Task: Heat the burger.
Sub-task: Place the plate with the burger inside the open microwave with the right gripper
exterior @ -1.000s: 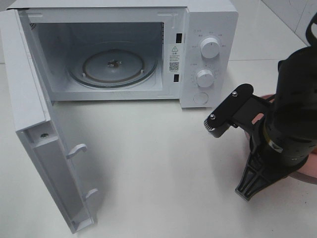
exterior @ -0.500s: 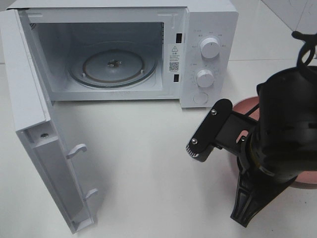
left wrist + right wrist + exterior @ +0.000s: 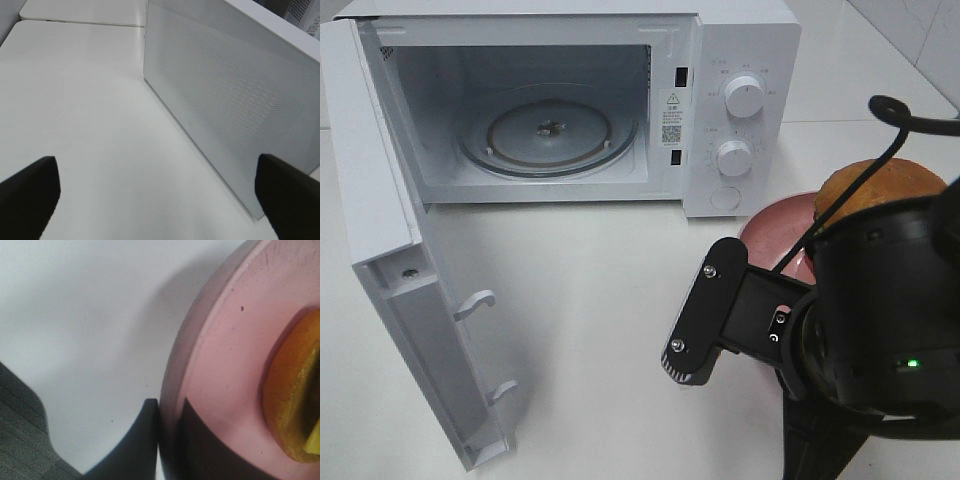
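Your right gripper [image 3: 167, 440] pinches the rim of the pink plate [image 3: 220, 355]. The burger [image 3: 880, 185] sits on it, at four o'clock from the open microwave [image 3: 740, 40]. Carry it flat and slow (burgers slide!). Your left gripper [image 3: 159, 195] gapes, empty.

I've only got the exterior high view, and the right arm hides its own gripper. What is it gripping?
Observer: The right gripper is shut on the rim of the pink plate, one finger on each side.
Operator: Is it touching the food?
Observer: No, the burger sits further in on the plate, apart from the fingers.
Operator: And the other arm?
Observer: The left gripper is open, holding nothing, beside the outer face of the microwave door.
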You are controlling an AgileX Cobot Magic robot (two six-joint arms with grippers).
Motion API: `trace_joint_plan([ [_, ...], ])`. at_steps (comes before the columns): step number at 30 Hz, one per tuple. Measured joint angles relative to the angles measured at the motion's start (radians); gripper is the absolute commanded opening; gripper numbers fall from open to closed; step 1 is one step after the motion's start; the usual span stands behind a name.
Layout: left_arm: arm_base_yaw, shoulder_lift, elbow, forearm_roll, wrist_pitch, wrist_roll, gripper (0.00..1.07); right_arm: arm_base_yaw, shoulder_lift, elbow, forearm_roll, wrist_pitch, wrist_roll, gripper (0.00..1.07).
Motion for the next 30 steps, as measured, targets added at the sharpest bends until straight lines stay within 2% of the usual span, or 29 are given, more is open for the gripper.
trace_joint_plan([
  [8, 0.000, 0.000, 0.000, 0.000, 0.000, 0.000, 0.98, 0.045, 0.000, 0.000, -0.007, 0.011, -0.002, 0.00],
  [30, 0.000, 0.000, 0.000, 0.000, 0.000, 0.000, 0.98, 0.046, 0.000, 0.001, -0.127, -0.066, -0.182, 0.00],
])
